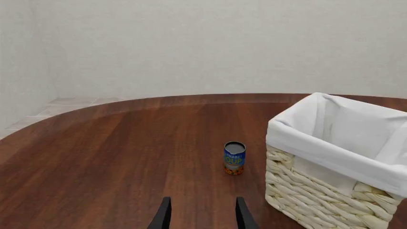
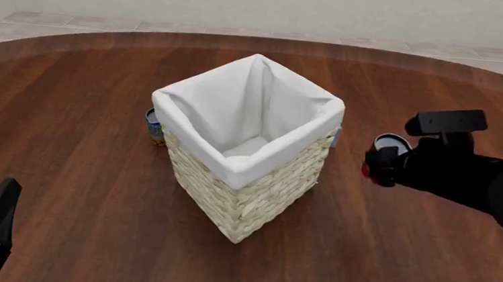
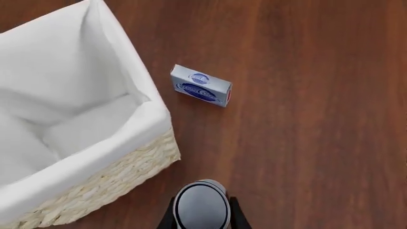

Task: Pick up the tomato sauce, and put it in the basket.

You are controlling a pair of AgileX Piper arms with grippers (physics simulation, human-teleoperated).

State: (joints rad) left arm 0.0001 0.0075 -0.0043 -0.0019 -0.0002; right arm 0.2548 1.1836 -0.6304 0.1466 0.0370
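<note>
Our right gripper (image 3: 201,217) clamps the small silver-topped tomato sauce can (image 3: 201,206) above the dark wooden table (image 2: 72,133), just beside the tall cream wicker basket (image 2: 256,195), while our left gripper (image 1: 202,214) hangs open and empty.

The tomato sauce (image 3: 201,206) is seen only by its silver top in the right wrist view; its label is hidden. The right gripper (image 3: 202,214) is cut off by that picture's lower edge. In the front view, the blue-labelled can (image 2: 153,126) and the small box (image 2: 334,135) are mostly hidden behind the basket (image 2: 256,195). The box's lettering is too small to be read.
</note>
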